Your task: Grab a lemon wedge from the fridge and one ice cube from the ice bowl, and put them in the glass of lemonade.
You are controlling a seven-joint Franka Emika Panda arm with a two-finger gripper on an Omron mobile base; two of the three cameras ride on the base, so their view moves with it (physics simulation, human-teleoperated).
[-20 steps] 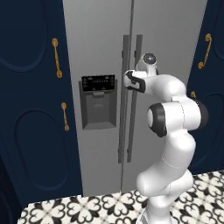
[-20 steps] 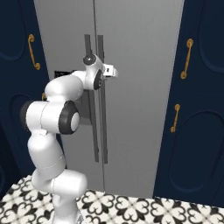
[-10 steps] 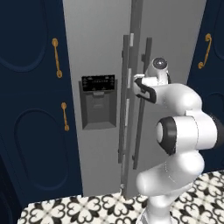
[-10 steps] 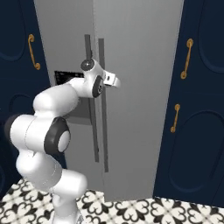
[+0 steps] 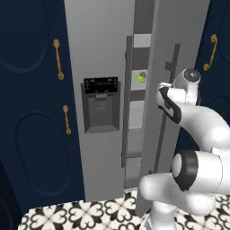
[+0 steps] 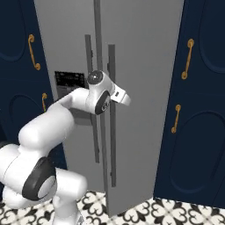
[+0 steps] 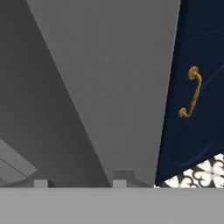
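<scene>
The light-grey fridge (image 5: 99,54) fills the middle, and its right door (image 6: 145,66) stands ajar. In the gap between the doors I see grey shelves and the lemon wedge (image 5: 141,77), a small yellow-green piece on an upper shelf. My gripper (image 5: 164,96) is shut on the right door's long vertical handle (image 5: 172,63), about a third of the way down. From the right base view the gripper (image 6: 113,97) sits on the same handle (image 6: 112,145). In the hand view the fingertips (image 7: 40,183) rest close against the grey door. The ice bowl and the glass of lemonade are out of view.
Navy cabinets (image 5: 31,112) with gold handles (image 5: 57,58) flank the fridge on both sides (image 6: 202,110). A dark dispenser panel (image 5: 101,103) sits in the left door. Black-and-white patterned tile (image 5: 90,213) covers the floor in front.
The right fridge door has swung further open with my gripper on its handle. The gap has widened enough to show the shelves and the lemon wedge. My arm has drawn back toward the base.
</scene>
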